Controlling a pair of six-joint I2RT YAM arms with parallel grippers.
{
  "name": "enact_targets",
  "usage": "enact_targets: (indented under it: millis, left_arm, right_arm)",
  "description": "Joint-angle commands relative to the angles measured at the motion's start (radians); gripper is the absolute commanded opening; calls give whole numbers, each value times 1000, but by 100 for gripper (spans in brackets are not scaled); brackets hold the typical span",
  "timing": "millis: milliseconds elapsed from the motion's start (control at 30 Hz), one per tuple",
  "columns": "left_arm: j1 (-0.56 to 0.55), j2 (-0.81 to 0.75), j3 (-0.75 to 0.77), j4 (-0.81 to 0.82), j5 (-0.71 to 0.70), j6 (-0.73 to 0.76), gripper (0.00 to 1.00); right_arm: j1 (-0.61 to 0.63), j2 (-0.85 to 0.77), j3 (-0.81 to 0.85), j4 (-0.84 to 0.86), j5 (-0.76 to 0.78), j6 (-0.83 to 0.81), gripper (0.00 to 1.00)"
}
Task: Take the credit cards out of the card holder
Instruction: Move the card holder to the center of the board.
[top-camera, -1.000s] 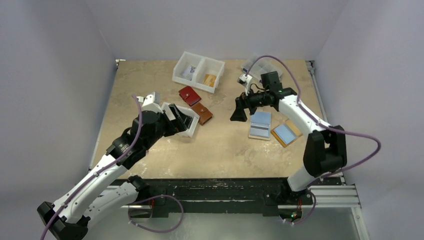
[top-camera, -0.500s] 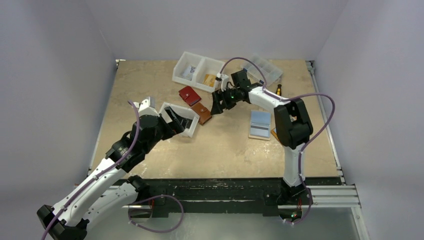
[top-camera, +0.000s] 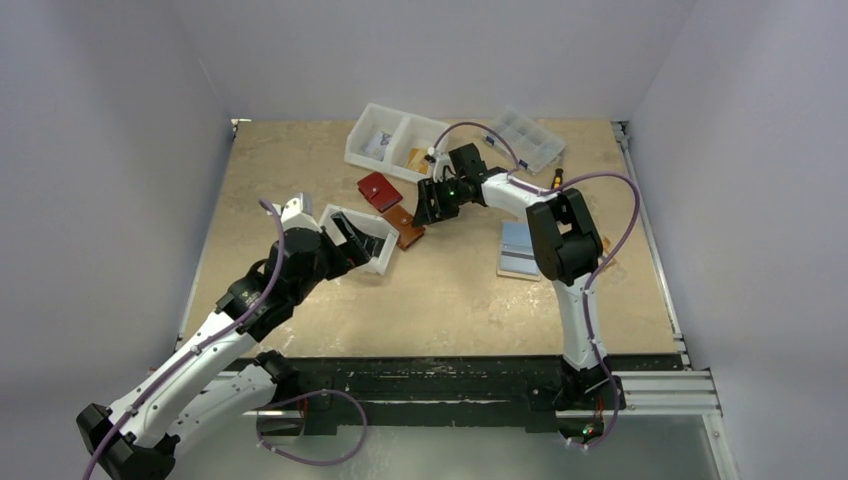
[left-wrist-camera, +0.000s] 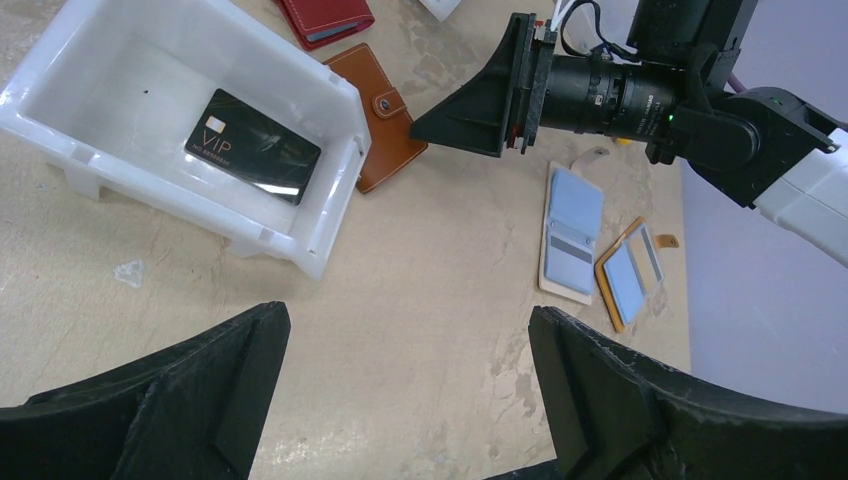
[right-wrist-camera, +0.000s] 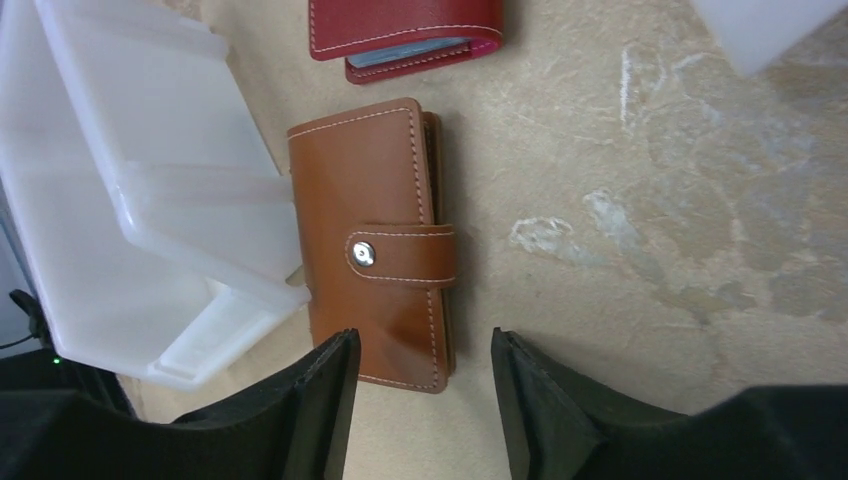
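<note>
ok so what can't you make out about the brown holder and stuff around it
Card holder: snapped shut in the right wrist view, contents hidden.
Red wallet: cut off by that view's top edge.
Divided tray items: too small in the top view.

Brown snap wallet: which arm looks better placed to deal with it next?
The right arm, probably. Its open jaws hang just over the closed brown wallet, aimed at it. The left arm's open jaws sit back beside the white bin, farther from the wallet.
</note>
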Motion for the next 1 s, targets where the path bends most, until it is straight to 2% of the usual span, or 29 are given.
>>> enact_targets:
  millis: [0, 67, 233, 467, 967]
  left_arm:
    - [-1, -11, -7, 25, -11, -14, 98]
    - [-1, -16, -9, 25, -11, -16, 98]
    - [-1, -32, -22, 34, -8, -23, 98]
    - [-1, -42, -34, 44, 14, -35, 97]
    - [-2, -38, -70, 105, 61, -39, 97]
  right_arm:
    - [25, -1, 3, 49, -62, 77, 54]
    - [25, 0, -7, 54, -72, 86, 45]
    - [26, -18, -48, 76, -100, 113, 29]
    - [25, -53, -101, 88, -73, 115, 2]
    - [6, -174, -244, 188, -63, 159, 0]
